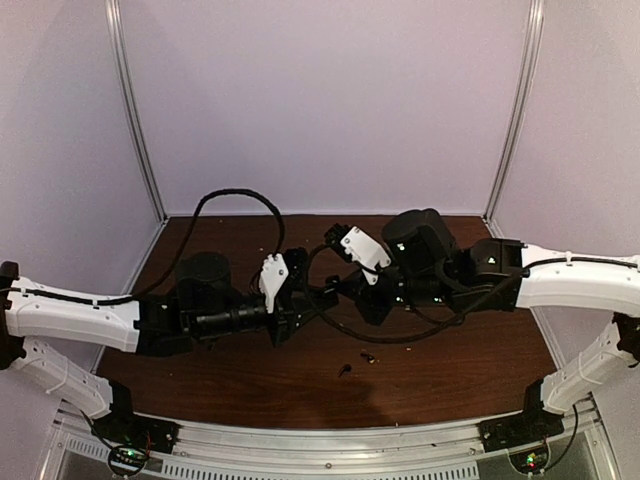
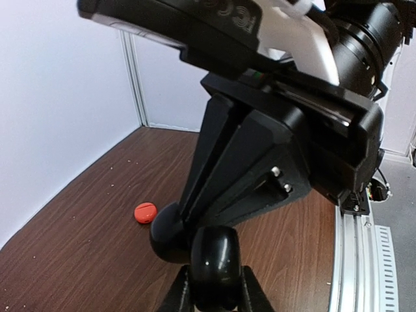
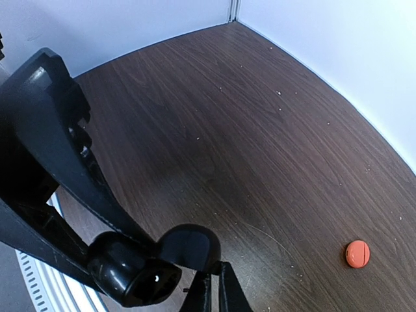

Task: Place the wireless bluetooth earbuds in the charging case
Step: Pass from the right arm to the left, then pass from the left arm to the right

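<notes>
Evidently little is done: the left gripper has its jaws clamped on the black charging case, raised above the worktop, where a red-orange earbud lies uninserted.

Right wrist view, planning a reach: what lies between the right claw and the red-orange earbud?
Only bare tabletop, right claw to red-orange earbud, per the right wrist view.

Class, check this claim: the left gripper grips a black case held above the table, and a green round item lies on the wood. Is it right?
Not quite. The round item is red-orange, not green, as the right wrist view shows. The rest stands: the left gripper grips the black case above the wooden table.
</notes>
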